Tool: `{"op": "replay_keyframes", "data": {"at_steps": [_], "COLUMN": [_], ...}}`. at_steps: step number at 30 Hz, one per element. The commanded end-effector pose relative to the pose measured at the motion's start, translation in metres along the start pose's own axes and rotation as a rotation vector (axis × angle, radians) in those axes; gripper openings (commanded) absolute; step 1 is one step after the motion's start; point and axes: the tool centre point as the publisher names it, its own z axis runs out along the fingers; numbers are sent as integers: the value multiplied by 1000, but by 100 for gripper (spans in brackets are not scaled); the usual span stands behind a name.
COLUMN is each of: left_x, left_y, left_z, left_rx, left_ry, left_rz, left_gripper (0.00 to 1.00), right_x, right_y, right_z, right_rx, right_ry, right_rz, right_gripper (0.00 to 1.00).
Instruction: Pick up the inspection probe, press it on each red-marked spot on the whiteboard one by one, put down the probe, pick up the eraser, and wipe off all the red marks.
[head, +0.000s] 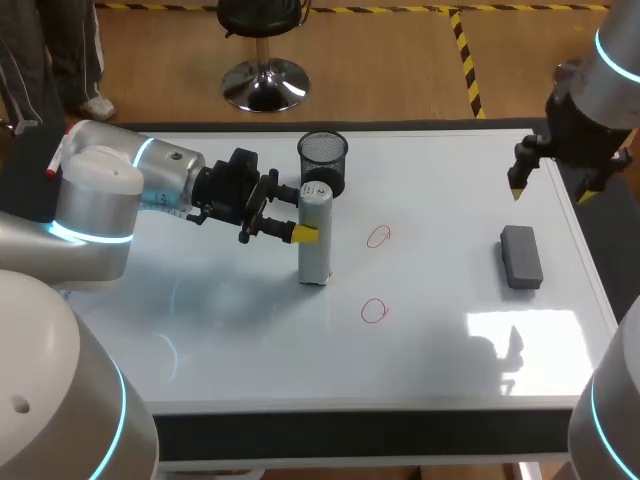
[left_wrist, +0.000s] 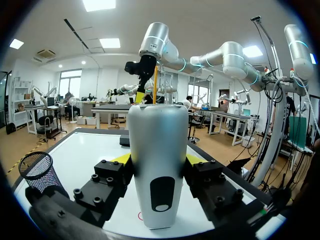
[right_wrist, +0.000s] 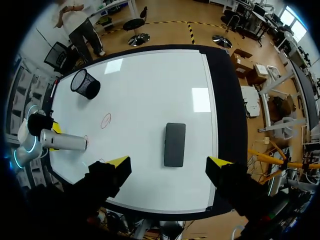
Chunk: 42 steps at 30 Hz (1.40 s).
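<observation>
The inspection probe, a silver cylinder, stands upright on the whiteboard. My left gripper is shut on it from both sides. In the left wrist view the probe fills the gap between the yellow fingertips, and a red mark shows at its base. Two more red circles lie to the probe's right. The dark grey eraser lies flat near the right edge. My right gripper hangs open high above the board, with the eraser below it.
A black mesh cup stands just behind the probe, close to the left gripper's fingers. The board's black border runs along the front and right edges.
</observation>
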Motion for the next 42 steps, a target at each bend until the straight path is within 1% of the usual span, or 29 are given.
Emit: {"op": "replay_keyframes", "data": {"at_steps": [1, 7, 15, 20, 24, 34, 42], "left_x": [-1, -1, -1, -1, -1, -1, -1], "left_y": [10, 10, 10, 10, 10, 10, 10], "left_z": [2, 2, 2, 2, 2, 2, 2], "left_rx": [0, 0, 0, 0, 0, 0, 0], "left_ry": [2, 2, 2, 2, 2, 2, 2], "left_rz": [-1, -1, -1, -1, -1, -1, -1], "left_gripper": [0, 0, 0, 0, 0, 0, 0], "right_x": [-1, -3, -8, -8, -9, -18, -22], "right_y": [4, 6, 10, 11, 11, 7, 4], "right_z": [17, 37, 52, 64, 73, 92, 104], "right_rx": [20, 46, 71, 102, 115, 147, 169], "right_ry": [23, 25, 28, 31, 30, 27, 44], "right_rz": [-10, -2, 12, 13, 15, 26, 27], "right_gripper": [100, 100, 100, 100, 100, 100, 100]}}
